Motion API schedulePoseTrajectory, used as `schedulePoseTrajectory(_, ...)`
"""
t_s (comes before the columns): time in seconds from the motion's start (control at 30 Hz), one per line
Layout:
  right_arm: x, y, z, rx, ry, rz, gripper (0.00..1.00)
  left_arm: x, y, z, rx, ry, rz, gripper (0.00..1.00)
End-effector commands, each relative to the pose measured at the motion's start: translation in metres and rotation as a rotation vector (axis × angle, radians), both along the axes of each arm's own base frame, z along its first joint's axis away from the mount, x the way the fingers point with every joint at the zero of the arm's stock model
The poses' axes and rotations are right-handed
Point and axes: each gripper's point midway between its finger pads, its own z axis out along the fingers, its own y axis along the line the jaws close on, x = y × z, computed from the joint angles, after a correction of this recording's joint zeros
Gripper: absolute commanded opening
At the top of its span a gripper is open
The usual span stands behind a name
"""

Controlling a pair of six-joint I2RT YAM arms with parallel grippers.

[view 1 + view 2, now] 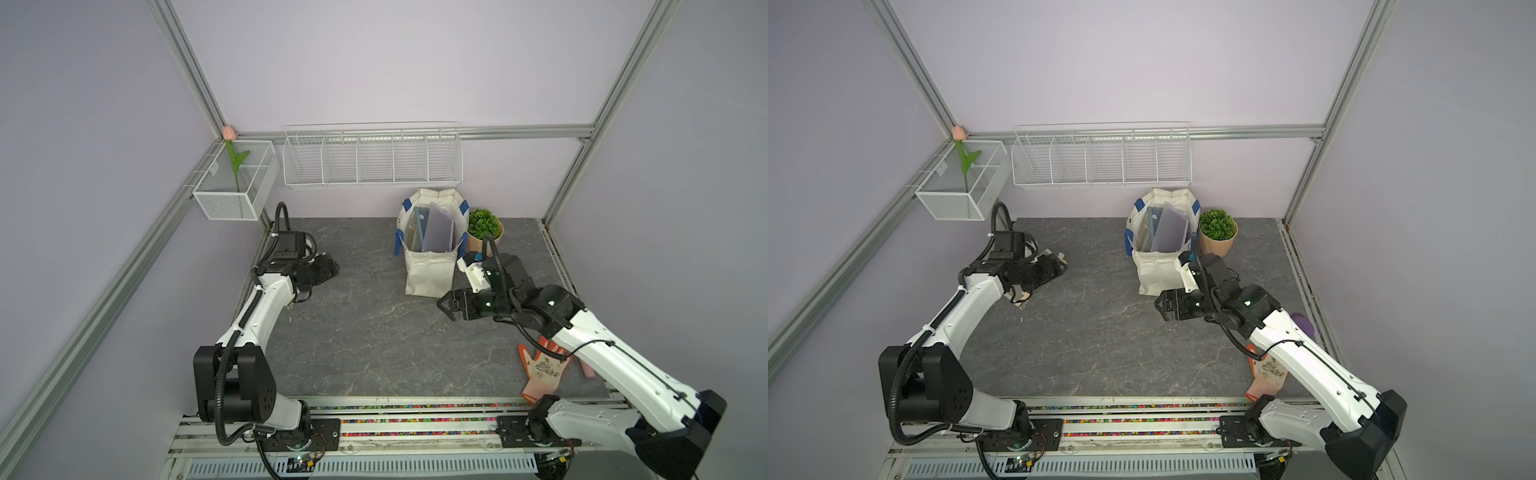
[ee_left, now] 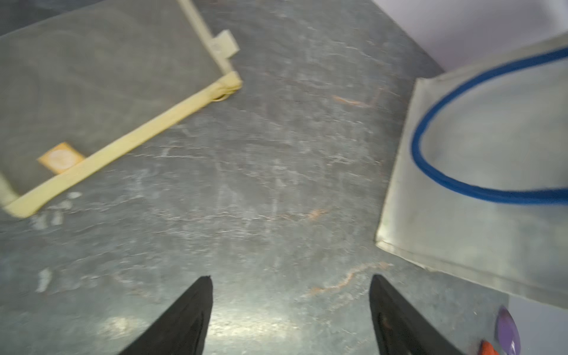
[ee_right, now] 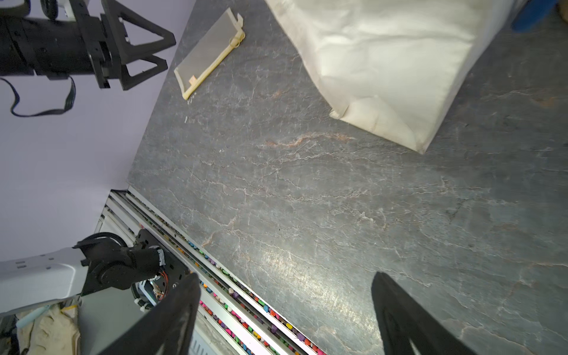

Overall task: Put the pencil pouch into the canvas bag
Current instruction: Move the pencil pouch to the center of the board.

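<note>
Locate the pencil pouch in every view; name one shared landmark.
In a top view: pencil pouch mostly hidden under the left arm, one corner showing.
In a top view: pencil pouch corner likewise.
Left wrist: pencil pouch flat on table, apart from canvas bag.
Right wrist: pencil pouch between left arm and canvas bag.
Shared landmark: the canvas bag.

The canvas bag (image 1: pixel 1156 270) stands at the back of the bench (image 1: pixel 1100 353) with folders (image 1: pixel 1169 230) upright inside and a potted plant (image 1: pixel 1217 230) just beside it. The right gripper (image 1: pixel 1158 309) hovers by the bag's front corner, jaws parted. The left gripper (image 1: pixel 1062 266) is above the pencil pouch (image 1: pixel 1022 297), which the arm mostly hides.
</note>
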Motion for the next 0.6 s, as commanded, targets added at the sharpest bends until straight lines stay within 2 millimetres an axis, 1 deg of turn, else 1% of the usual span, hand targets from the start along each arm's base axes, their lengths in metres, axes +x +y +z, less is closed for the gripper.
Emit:
schedulePoseTrajectory(0.0,0.001,0.034,0.012,0.046,-0.040,0.042,0.89,0.016,0.037,-0.022,0.083,0.012,0.047,0.79)
schedulePoseTrajectory(0.1,-0.007,0.059,0.012,0.054,-0.034,0.118,0.89,0.031,0.058,-0.048,0.131,0.104,0.041,0.78)
schedulePoseTrajectory(0.13,-0.009,0.065,0.012,0.056,-0.032,0.135,0.89,0.036,0.061,-0.054,0.147,0.123,0.037,0.78)
schedulePoseTrajectory(0.2,-0.013,0.076,0.014,0.072,-0.032,0.164,0.89,0.049,0.070,-0.062,0.160,0.131,0.046,0.78)
schedulePoseTrajectory(0.3,-0.013,0.084,0.016,0.085,-0.029,0.170,0.89,0.066,0.085,-0.072,0.137,0.145,0.084,0.78)
schedulePoseTrajectory(0.37,-0.014,0.089,0.019,0.097,-0.026,0.172,0.89,0.074,0.089,-0.081,0.130,0.158,0.094,0.77)
schedulePoseTrajectory(0.43,-0.015,0.093,0.019,0.095,-0.024,0.184,0.89,0.083,0.089,-0.089,0.126,0.169,0.090,0.77)
schedulePoseTrajectory(0.57,-0.019,0.098,0.016,0.086,-0.017,0.195,0.89,0.087,0.088,-0.109,0.113,0.216,0.079,0.76)
